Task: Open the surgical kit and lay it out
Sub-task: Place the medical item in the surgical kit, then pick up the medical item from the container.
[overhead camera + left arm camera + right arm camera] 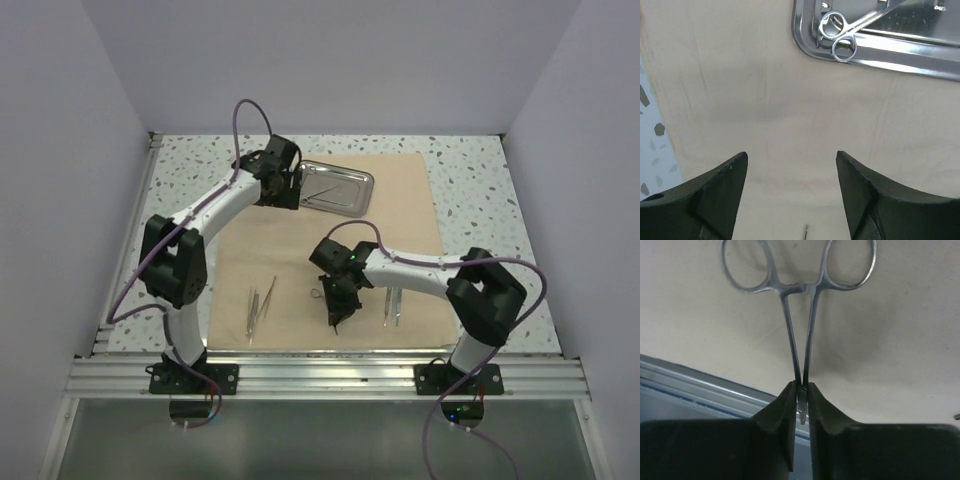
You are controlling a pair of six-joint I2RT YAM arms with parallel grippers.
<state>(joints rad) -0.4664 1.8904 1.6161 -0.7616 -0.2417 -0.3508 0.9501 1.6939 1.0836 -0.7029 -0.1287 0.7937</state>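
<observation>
near the front edge of the desk (470,170), over the spread beige cloth wrap (400,200), the right fingers (336,314) are clenched on the tip end of a pair of ring-handled forceps (318,293). the right wrist view shows this closely. the two black fingers (782,415) press together on the closed tips. the slim shanks of the forceps (799,330) run away from them to two finger rings over the cloth (900,340). whether the rings touch the cloth cannot be told. a metal rail (700,385) crosses the lower left of that view, past the cloth's edge.

the left fingers (288,188) hang at the far side of the cloth, just beside the left end of the steel tray (362,196). they are released and spread wide, with nothing between them. in the left wrist view the fingers (715,200) frame bare cloth (765,100). the tray (900,55) lies on the cloth at the top right of that view. a pair of scissors (840,37) lies in it, handles toward the tray's corner and one ring up on the sloping rim.

on the near left part of the cloth a few slim tweezers (260,300) lie close together. another slim silver instrument (392,305) lies on the cloth just to the right of the right fingers. both are apart from the forceps.
</observation>
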